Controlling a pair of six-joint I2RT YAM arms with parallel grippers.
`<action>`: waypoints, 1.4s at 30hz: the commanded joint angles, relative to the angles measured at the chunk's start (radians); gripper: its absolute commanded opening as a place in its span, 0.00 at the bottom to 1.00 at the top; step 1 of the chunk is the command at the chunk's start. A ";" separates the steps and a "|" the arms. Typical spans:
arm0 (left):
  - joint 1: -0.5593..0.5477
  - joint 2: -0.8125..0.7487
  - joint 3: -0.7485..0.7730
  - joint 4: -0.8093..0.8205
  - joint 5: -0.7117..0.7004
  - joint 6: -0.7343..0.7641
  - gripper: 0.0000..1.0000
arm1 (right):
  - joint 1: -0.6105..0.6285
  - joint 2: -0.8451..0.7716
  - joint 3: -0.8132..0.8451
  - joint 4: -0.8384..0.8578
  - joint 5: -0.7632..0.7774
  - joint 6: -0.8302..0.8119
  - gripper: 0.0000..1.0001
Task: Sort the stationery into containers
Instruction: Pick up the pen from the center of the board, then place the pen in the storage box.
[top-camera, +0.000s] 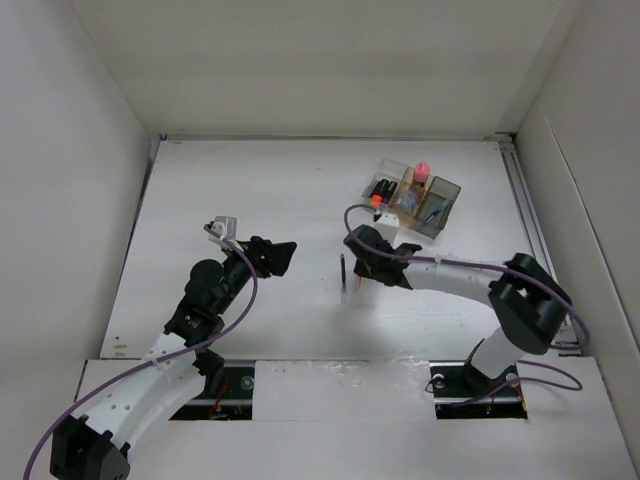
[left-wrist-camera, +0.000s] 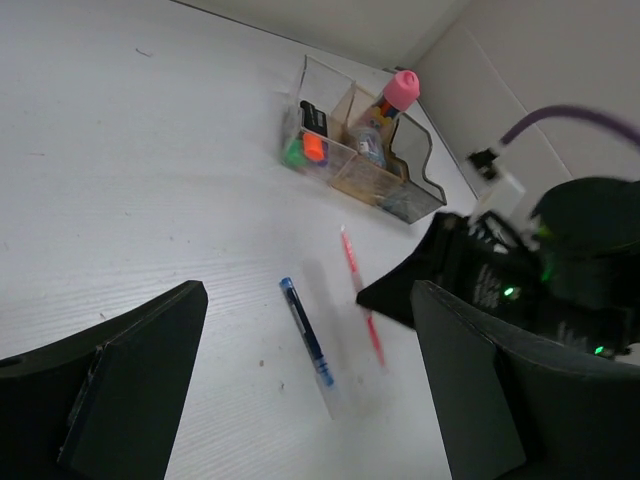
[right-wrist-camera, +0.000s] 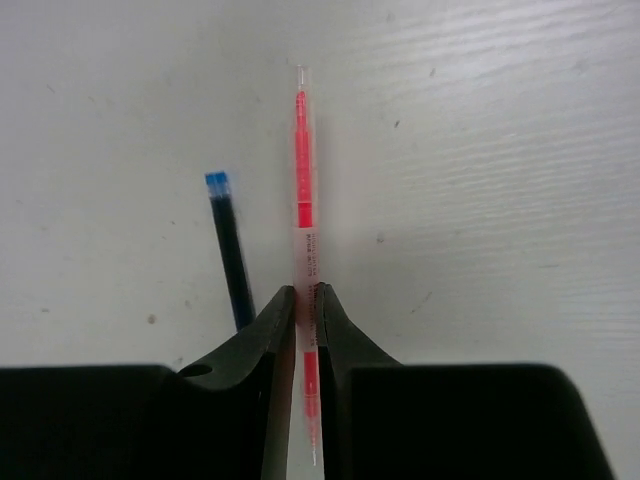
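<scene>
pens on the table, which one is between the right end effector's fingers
The pink pen: it sits pinched between the fingers of the right end effector. The blue pen lies beside it, outside the fingers.

Pink pen (right-wrist-camera: 303, 170) in right end effector (right-wrist-camera: 306, 296)

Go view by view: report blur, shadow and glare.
Top external: even soft light, no harsh glare, the containers small. Left wrist: blue pen and pink pen soft-edged, left gripper's fingers dark and soft. Right wrist: pink pen sharp, right gripper nearly black.
</scene>
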 joint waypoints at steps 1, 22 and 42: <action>0.003 -0.002 0.036 0.044 0.014 0.008 0.80 | -0.068 -0.176 0.012 -0.023 0.056 0.005 0.00; 0.003 -0.023 0.045 0.034 0.027 0.008 0.80 | -0.850 -0.099 0.101 0.162 -0.543 -0.001 0.00; 0.003 -0.014 0.045 0.034 0.017 0.008 0.80 | -0.925 -0.017 0.102 0.235 -0.661 0.028 0.04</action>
